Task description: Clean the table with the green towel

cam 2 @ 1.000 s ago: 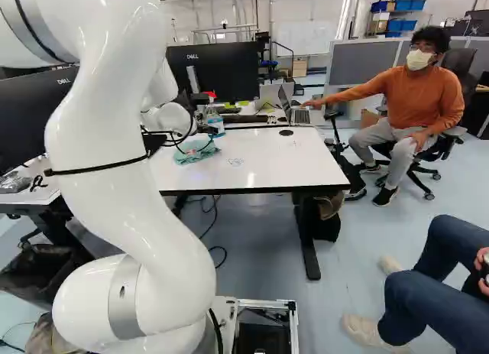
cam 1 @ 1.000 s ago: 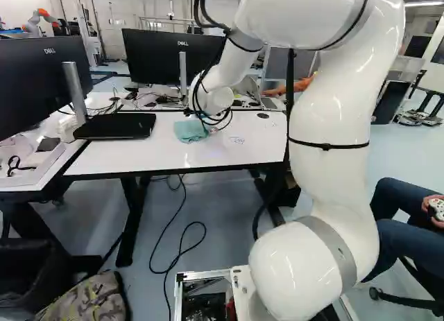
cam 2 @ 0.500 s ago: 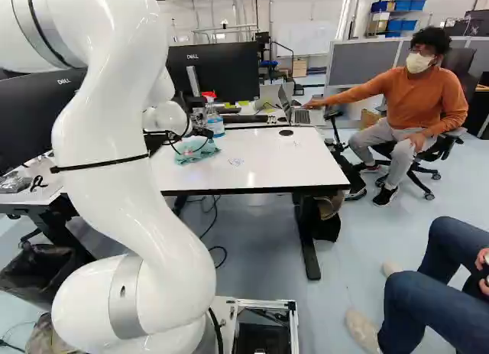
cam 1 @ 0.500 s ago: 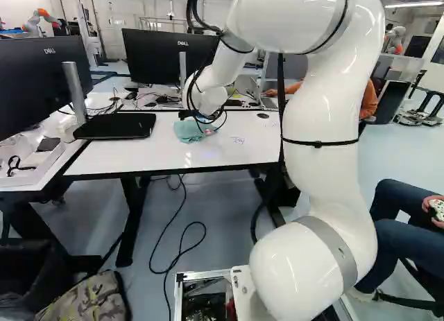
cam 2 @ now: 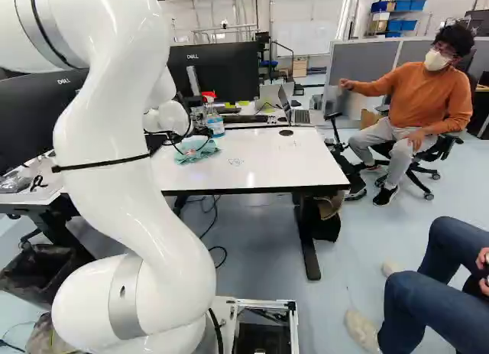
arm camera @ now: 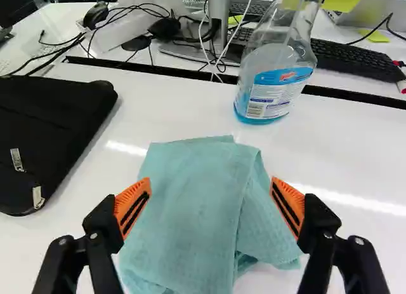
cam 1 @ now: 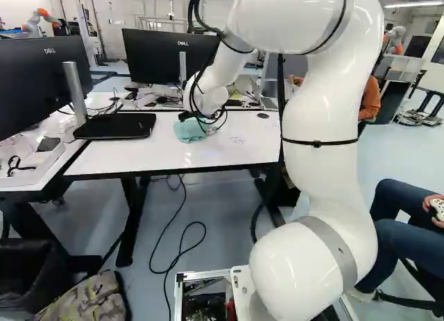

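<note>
Green towel [arm camera: 184,211] lies loosely folded on the white table [cam 1: 125,158], between the fingers of the gripper [cam 1: 186,116], which stand wide apart, their orange pads [arm camera: 132,208] at its opposite edges; whether they touch it, I cannot tell. Just ahead of the towel a clear spray bottle [arm camera: 273,84] of blue liquid stands in the way, its blue-and-white label bearing print. A zipped black case [arm camera: 51,129] lies beside the towel, apart from it. Past the bottle are a keyboard [arm camera: 349,59] and tangled cables [arm camera: 120,14]. Faint marks [cam 2: 235,162] show on the tabletop.
</note>
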